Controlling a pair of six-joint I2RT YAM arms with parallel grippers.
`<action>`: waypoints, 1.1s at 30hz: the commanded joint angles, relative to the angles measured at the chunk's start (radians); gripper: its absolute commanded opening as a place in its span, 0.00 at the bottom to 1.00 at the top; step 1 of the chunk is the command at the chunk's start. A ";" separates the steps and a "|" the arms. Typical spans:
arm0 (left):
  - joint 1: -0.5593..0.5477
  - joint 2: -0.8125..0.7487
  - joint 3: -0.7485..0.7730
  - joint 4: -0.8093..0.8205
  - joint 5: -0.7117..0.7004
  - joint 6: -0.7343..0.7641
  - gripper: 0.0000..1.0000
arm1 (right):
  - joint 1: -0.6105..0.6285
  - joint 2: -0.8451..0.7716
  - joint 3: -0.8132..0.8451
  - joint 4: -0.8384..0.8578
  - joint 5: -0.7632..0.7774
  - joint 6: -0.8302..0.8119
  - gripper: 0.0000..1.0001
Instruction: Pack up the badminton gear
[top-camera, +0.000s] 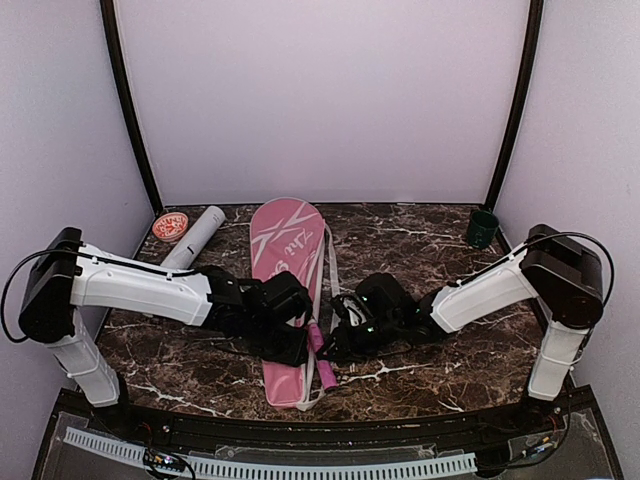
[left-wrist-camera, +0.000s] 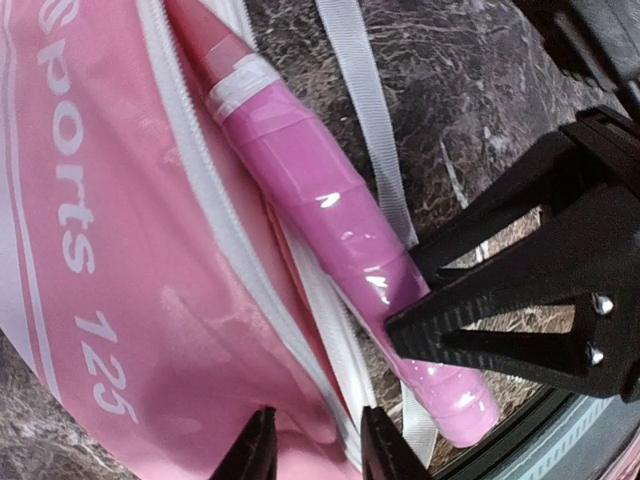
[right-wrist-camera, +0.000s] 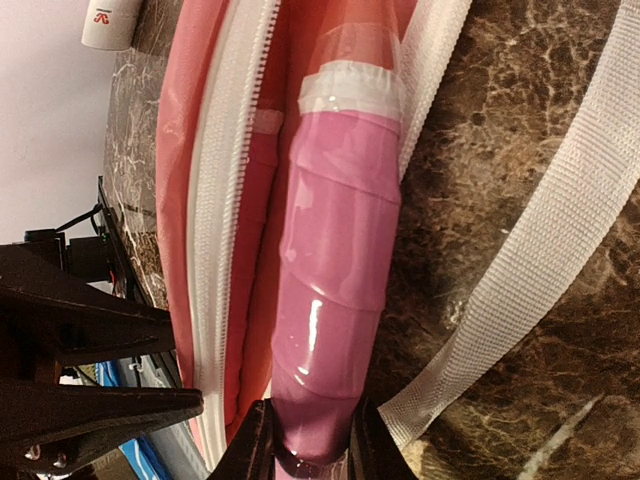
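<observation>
A lab test booth: plain pale walls (top-camera: 320, 100) box in a dark marbled tabletop (top-camera: 420, 240), robot arms (top-camera: 140, 285) bolted at its near edge.

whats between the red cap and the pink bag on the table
The white tube lies between them, beside the red cap, with a strip of bare table before the pink bag. The top view shows it.

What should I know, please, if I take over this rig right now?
Right gripper: shut on the pink racket handle sticking out of the pink racket-shaped bag.
Left gripper: astride the bag's open zipper edge; grip unclear.
Long white tube and round red cap: far left, outside the bag.
Done: racket mostly in. Left: push handle in, pack tube, zip up. Shuttlecocks not in view.
</observation>
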 joint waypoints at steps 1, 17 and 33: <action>-0.006 0.014 0.022 -0.017 -0.016 -0.021 0.23 | 0.005 -0.002 0.032 0.106 -0.015 -0.010 0.00; -0.006 -0.139 -0.071 0.167 0.104 0.039 0.00 | 0.034 0.050 0.129 0.109 -0.019 0.079 0.00; -0.003 -0.174 -0.139 0.307 0.241 0.048 0.00 | 0.031 0.046 0.088 0.314 -0.090 0.155 0.07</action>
